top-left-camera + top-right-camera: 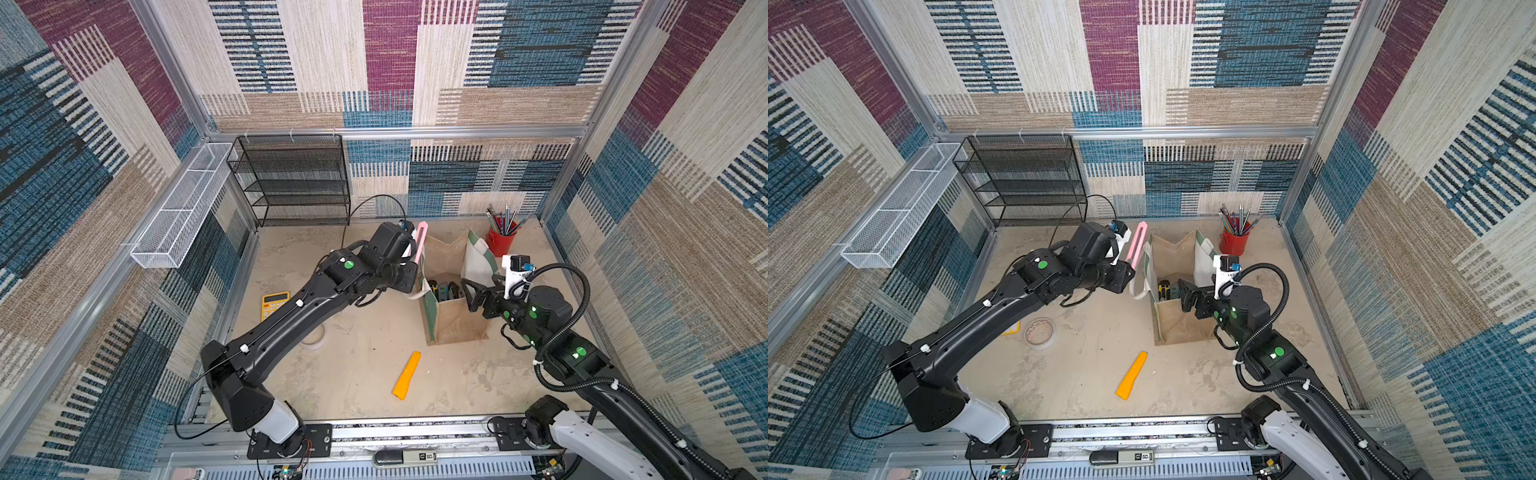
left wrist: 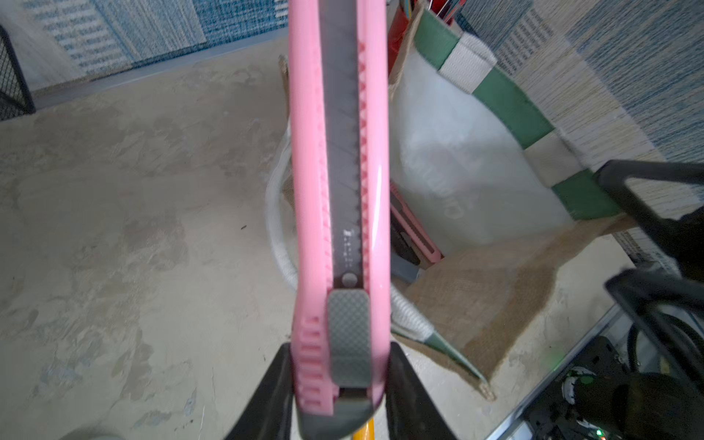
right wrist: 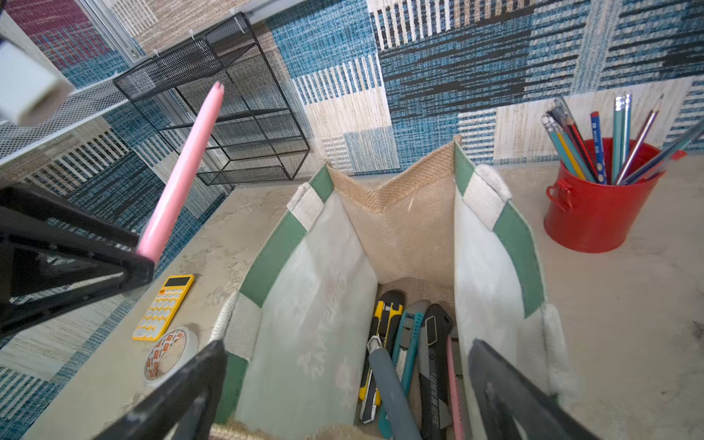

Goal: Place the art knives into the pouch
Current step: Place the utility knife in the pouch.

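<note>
Left fingers (image 2: 339, 384) pinching pink art knife (image 2: 339, 152), butt cut off; right fingers (image 3: 343, 384) spread over pouch (image 3: 400, 221)

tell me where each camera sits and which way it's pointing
Top views: high over the front edge, looking down at the table; both arms show, left gripper holding the pink knife, right gripper open at the pouch.
Left wrist: on the left arm, looking along the knife toward the pouch; its own fingers show.
Right wrist: on the right arm, looking down into the pouch; its own fingers show.
Shared: every view shows knife and pouch.
</note>
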